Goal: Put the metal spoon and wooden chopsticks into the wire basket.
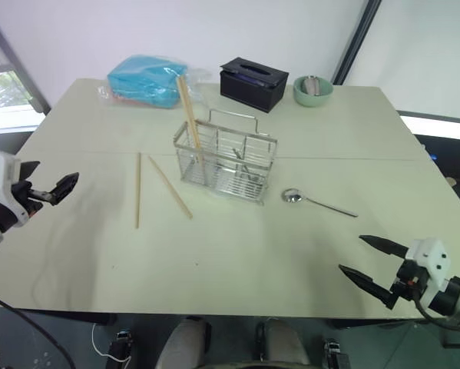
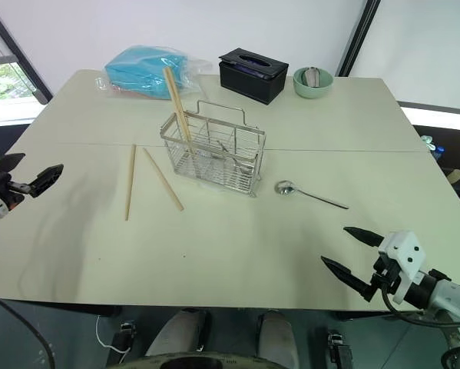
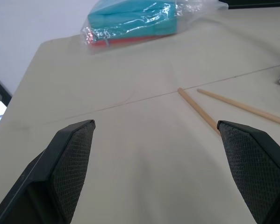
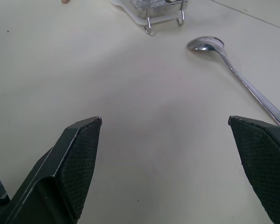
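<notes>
The wire basket [image 1: 237,165] stands mid-table with its looped handle up. Two wooden chopsticks lean upright in its left end. Two more chopsticks lie flat left of the basket, one [image 1: 137,190] pointing straight back, the other [image 1: 170,187] at a slant; both appear in the left wrist view [image 3: 198,111]. The metal spoon [image 1: 314,201] lies right of the basket, bowl toward it. My left gripper [image 1: 53,178] hovers open at the table's left edge, well short of the flat chopsticks. Open and empty, my right gripper [image 1: 351,254] hangs over the near right edge, with the spoon [image 4: 242,79] ahead of it.
At the back stand a blue plastic-wrapped pack [image 1: 145,79], a black tissue box [image 1: 253,83] and a green bowl [image 1: 312,90]. Bare tabletop [image 1: 237,254] stretches between the basket and the near edge.
</notes>
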Controlling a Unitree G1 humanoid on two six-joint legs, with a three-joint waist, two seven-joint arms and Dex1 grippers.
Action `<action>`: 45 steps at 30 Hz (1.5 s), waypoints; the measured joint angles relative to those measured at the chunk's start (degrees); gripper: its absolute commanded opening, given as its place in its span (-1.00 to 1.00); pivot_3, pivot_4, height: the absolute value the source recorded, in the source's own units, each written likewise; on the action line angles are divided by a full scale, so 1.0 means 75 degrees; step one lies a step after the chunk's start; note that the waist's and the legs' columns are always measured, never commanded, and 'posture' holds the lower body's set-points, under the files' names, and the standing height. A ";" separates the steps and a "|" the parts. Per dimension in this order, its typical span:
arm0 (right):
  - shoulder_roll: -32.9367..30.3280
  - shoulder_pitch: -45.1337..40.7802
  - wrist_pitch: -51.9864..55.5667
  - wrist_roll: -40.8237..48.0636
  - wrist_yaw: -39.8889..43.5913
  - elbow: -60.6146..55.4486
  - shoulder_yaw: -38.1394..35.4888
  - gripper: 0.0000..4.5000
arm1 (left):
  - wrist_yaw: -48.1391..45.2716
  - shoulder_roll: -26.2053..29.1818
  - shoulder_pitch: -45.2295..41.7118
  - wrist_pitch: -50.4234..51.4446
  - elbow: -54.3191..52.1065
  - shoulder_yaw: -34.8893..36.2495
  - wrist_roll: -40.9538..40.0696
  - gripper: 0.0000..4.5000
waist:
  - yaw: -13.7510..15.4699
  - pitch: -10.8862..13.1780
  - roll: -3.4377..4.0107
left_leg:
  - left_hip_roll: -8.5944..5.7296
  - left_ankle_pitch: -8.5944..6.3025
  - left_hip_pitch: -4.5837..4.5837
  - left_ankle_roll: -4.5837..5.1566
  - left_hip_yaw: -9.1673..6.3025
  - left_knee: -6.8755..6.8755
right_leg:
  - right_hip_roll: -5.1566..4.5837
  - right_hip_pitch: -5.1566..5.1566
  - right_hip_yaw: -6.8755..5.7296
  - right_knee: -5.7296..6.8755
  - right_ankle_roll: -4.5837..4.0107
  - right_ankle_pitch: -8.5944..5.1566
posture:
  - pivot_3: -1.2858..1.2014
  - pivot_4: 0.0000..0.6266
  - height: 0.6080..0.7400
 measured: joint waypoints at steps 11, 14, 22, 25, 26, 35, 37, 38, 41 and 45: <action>-0.0046 -0.0320 0.0166 -0.0022 -0.0107 -0.0015 0.0042 1.00 | 0.0005 0.0001 -0.0113 -0.0051 0.0062 0.0000 -0.0004 0.96 | -0.0001 0.0000 0.0000 | 0.0000 0.0002 0.0001 0.0003 0.0000 0.0001 | 0.0001 0.0000 0.0000 0.0001 -0.0001 0.0002 | 0.03 -0.52 -0.28; -0.0150 -0.0490 0.0377 -0.0019 -0.0220 -0.0252 0.0089 1.00 | -0.0009 0.0002 -0.0130 -0.0053 0.0074 0.0000 -0.0005 0.96 | -0.0005 0.0000 0.0000 | 0.0000 0.0002 0.0002 0.0003 0.0000 0.0002 | 0.0001 0.0000 0.0000 0.0002 -0.0001 0.0002 | 0.03 -0.52 -0.28; -0.0776 -0.1341 0.0429 -0.0070 0.0082 0.0077 0.0221 1.00 | -0.0396 0.0127 -0.0123 0.0387 -0.0525 -0.0040 -0.0473 0.96 | -0.0009 -0.0001 -0.0005 | 0.0000 0.0003 0.0000 0.0005 0.0005 0.0011 | 0.0000 0.0003 -0.0001 0.0000 -0.0009 0.0007 | 0.03 -0.52 -0.28; -0.1256 -0.2209 0.0251 -0.0219 0.0503 0.0810 0.0479 1.00 | -0.0754 0.0315 0.0069 0.0937 -0.1423 -0.0118 -0.1084 0.96 | -0.0026 0.0003 0.0000 | 0.0000 0.0003 0.0000 0.0005 0.0010 0.0018 | 0.0000 0.0004 -0.0001 0.0000 -0.0016 0.0012 | 0.03 -0.52 -0.28; -0.1415 -0.2500 0.0221 -0.0258 0.0623 0.1020 0.0530 1.00 | -0.0919 0.0401 0.0171 0.1077 -0.1725 -0.0157 -0.1283 0.96 | -0.0037 0.0005 0.0003 | 0.0000 0.0004 0.0002 0.0006 0.0018 0.0018 | -0.0003 0.0003 0.0000 0.0000 -0.0020 0.0014 | 0.03 -0.52 -0.28; -0.2023 -0.5983 0.0283 -0.0921 0.1983 0.3384 0.2492 1.00 | -0.2438 0.1404 0.0638 0.1933 -0.3901 -0.0825 -0.2936 0.96 | -0.0213 0.0022 0.0026 | 0.0018 0.0005 0.0003 0.0007 0.0019 0.0007 | 0.0001 0.0003 -0.0018 -0.0003 -0.0033 0.0021 | 0.03 -0.52 -0.28; -0.1854 -0.6680 0.0383 -0.1159 0.2229 0.3989 0.3018 1.00 | -0.2401 0.1416 0.0155 0.1972 -0.3951 -0.1084 -0.3161 0.96 | -0.0215 0.0020 0.0023 | 0.0017 0.0006 0.0011 0.0007 0.0019 0.0009 | 0.0001 0.0012 -0.0020 -0.0004 -0.0035 0.0022 | 0.03 -0.52 -0.28; -0.1710 -0.6979 0.0429 -0.1262 0.2278 0.4254 0.3234 1.00 | -0.2386 0.1418 -0.0019 0.2000 -0.3962 -0.1191 -0.3218 0.96 | -0.0223 0.0021 0.0022 | 0.0017 0.0006 0.0010 0.0007 0.0020 0.0009 | 0.0002 0.0011 -0.0020 -0.0006 -0.0035 0.0023 | 0.03 -0.52 -0.28; -0.1248 -0.7754 0.0642 -0.1612 0.2261 0.5136 0.3761 1.00 | -0.2328 0.1440 -0.0329 0.2045 -0.3945 -0.1551 -0.3268 0.96 | -0.0238 0.0021 0.0022 | 0.0014 0.0007 0.0003 0.0007 0.0023 0.0008 | 0.0004 0.0000 -0.0023 -0.0007 -0.0035 0.0025 | 0.03 -0.52 -0.28; -0.0730 -0.8646 0.0989 -0.2071 0.2024 0.6239 0.4188 1.00 | -0.2263 0.1443 -0.0540 0.2045 -0.3942 -0.1848 -0.3271 0.96 | -0.0258 0.0026 0.0030 | 0.0012 0.0008 -0.0003 0.0005 0.0025 0.0002 | 0.0006 -0.0010 -0.0023 -0.0006 -0.0035 0.0027 | 0.03 -0.52 -0.28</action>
